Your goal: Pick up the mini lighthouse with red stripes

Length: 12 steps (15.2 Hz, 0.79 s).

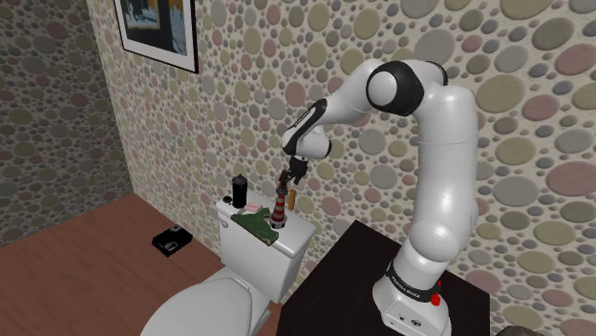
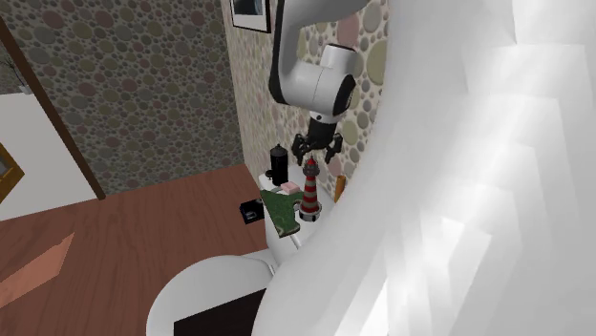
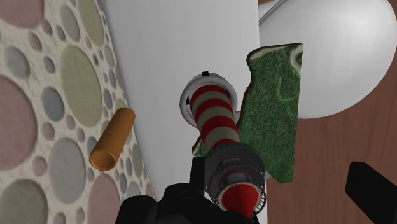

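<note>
The mini lighthouse (image 1: 278,208) (image 2: 310,191) has red and white stripes, a dark gallery and a red cap, and stands upright on the white toilet tank lid (image 1: 289,241). My gripper (image 1: 291,175) (image 2: 317,151) hangs open just above its top. In the wrist view the lighthouse (image 3: 216,118) rises toward the gripper (image 3: 270,197). Its red cap lies between the fingers, close to one finger (image 3: 172,203) and well apart from the other; neither clasps it.
A flat green mossy piece (image 1: 253,221) (image 3: 273,121) lies right beside the lighthouse base. A black can (image 1: 240,189) stands on the tank's far end, and an orange cylinder (image 1: 294,200) (image 3: 112,139) stands by the pebbled wall. A black box (image 1: 172,241) sits on the wooden floor.
</note>
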Motion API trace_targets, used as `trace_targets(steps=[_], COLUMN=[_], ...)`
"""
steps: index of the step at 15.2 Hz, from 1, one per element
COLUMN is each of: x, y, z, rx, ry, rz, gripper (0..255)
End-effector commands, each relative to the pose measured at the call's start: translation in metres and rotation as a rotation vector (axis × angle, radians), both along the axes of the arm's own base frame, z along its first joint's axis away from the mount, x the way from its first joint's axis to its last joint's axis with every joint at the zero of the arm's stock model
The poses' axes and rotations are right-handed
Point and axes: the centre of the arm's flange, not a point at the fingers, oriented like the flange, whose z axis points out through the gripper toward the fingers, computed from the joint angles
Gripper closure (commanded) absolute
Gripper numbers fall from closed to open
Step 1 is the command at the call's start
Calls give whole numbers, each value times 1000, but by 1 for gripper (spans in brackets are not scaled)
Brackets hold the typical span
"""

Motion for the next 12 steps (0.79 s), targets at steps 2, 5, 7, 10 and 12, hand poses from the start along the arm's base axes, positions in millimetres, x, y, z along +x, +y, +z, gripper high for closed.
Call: trace_targets(steps=[2, 5, 7, 10, 12], x=[19, 19, 19, 19, 18], y=[-14, -14, -14, -14, -14], z=[-24, -40, -50, -64, -64], rx=[8, 8, 8, 8, 8], ry=[-15, -15, -15, -15, -15], rz=[-14, -14, -14, -14, -14], gripper=[0, 0, 0, 0, 255])
